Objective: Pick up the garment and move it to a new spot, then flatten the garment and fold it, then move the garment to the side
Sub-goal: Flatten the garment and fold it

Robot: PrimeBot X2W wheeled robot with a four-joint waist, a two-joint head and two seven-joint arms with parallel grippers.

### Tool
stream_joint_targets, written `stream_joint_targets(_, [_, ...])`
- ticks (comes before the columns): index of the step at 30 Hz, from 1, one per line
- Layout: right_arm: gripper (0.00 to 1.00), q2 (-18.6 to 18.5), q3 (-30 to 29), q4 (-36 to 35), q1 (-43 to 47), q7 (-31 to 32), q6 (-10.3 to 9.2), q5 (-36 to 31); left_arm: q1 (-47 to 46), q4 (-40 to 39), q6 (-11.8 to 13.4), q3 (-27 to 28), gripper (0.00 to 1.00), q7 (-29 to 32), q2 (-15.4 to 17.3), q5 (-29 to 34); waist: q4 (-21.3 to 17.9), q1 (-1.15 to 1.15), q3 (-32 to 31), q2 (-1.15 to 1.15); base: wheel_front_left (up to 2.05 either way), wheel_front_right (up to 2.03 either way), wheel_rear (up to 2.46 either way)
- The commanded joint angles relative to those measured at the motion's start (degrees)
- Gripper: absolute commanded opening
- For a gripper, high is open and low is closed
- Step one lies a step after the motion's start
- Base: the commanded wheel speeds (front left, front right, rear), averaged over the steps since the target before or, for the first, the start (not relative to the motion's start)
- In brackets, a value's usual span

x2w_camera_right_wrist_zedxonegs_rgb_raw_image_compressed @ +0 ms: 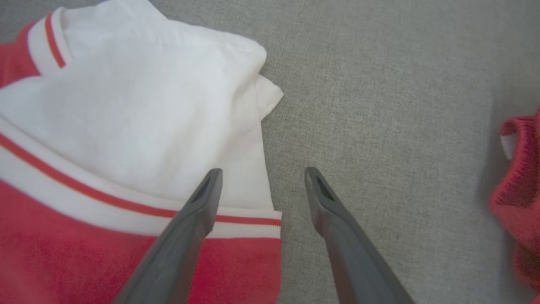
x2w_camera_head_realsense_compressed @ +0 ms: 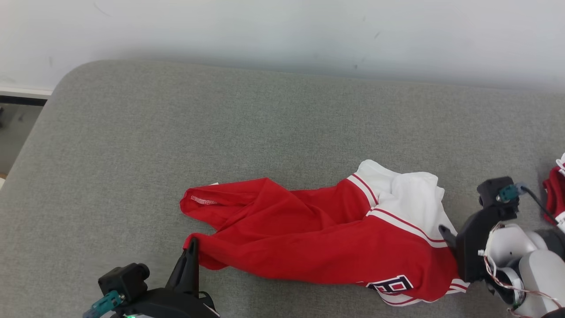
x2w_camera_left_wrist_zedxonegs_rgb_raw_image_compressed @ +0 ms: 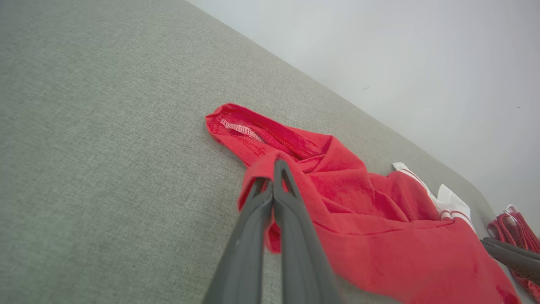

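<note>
On a grey cushion (x2w_camera_head_realsense_compressed: 132, 132) a red-and-white garment (x2w_camera_head_realsense_compressed: 318, 234) is laid. Its red corner is pinched by the closed left gripper (x2w_camera_left_wrist_zedxonegs_rgb_raw_image_compressed: 276, 169). The right gripper (x2w_camera_right_wrist_zedxonegs_rgb_raw_image_compressed: 261, 173) is spread wide, empty, at its white end.

Setting: appearing to be a bare indoor test room, not a furnished home. A grey fabric-covered pad (x2w_camera_head_realsense_compressed: 176, 110) with a rounded corner is sitting against a plain, lightly scuffed white wall (x2w_camera_head_realsense_compressed: 282, 31). Bare floor (x2w_camera_head_realsense_compressed: 11, 141) is showing at left.
</note>
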Motion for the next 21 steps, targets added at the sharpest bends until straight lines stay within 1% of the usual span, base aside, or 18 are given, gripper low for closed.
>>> stream_joint_targets(1, [1.00, 0.45, -0.42, 1.17, 0.87, -0.15, -0.12, -0.63, -0.68, 0.36, -0.43, -0.19, 0.00, -0.03, 0.02, 0.48, -0.23, 0.00, 0.45, 0.00, 0.00, 0.00, 0.00])
stream_joint_targets(7, [1.00, 3.26, -0.76, 5.90, 0.86, -0.06, -0.12, -1.03, -1.24, 0.74, -0.27, -0.47, 0.00, 0.04, 0.11, 0.58, -0.41, 0.00, 1.15, 0.00, 0.00, 0.00, 0.00])
stream_joint_targets(8, [0.62, 3.54, -0.66, 5.99, 0.93, -0.18, -0.12, -0.81, -1.16, 0.81, -0.24, -0.50, 0.00, 0.10, 0.18, 0.60, -0.47, 0.00, 1.16, 0.00, 0.00, 0.00, 0.00])
stream_joint_targets(9, [0.18, 3.75, -0.39, 6.00, 1.12, -0.07, -0.09, -0.52, -1.16, 0.88, -0.19, -0.52, 0.00, 0.17, 0.22, 0.58, -0.56, 0.00, 1.14, 0.00, 0.00, 0.00, 0.00])
stream_joint_targets(10, [0.00, 3.73, 0.09, 5.83, 1.50, 0.37, -0.03, -0.29, -1.19, 0.90, -0.12, -0.51, 0.00, 0.20, 0.29, 0.59, -0.64, 0.00, 1.08, 0.00, 0.00, 0.00, 0.00])
stream_joint_targets(12, [0.00, 3.55, 0.23, 5.50, 2.01, 0.65, 0.01, 0.12, -1.15, 0.98, -0.07, -0.51, 0.00, 0.29, 0.42, 0.59, -0.72, 0.00, 0.96, 0.00, 0.00, 0.00, 0.00])
stream_joint_targets(15, [0.00, 2.27, -0.58, 3.29, 3.64, -0.01, -0.05, 0.80, -0.39, 1.15, 0.04, -0.08, 0.00, 0.26, 0.99, 0.45, -0.95, 0.00, 0.32, 0.00, 0.00, 0.00, 0.00])
stream_joint_targets(19, [0.00, 1.54, -2.73, -1.54, 7.00, -0.55, -0.05, 1.10, 1.47, 0.64, 0.78, 0.78, 0.00, 0.80, 2.18, -0.31, -1.45, 0.00, -0.73, 0.00, 0.00, 0.00, 0.00])
stream_joint_targets(21, [0.00, 1.77, -4.05, -4.45, 9.19, -0.34, -0.05, 0.75, 2.46, 0.11, 1.14, 1.09, 0.00, 1.05, 2.65, -0.58, -1.70, 0.00, -1.14, 0.00, 0.00, 0.00, 0.00])
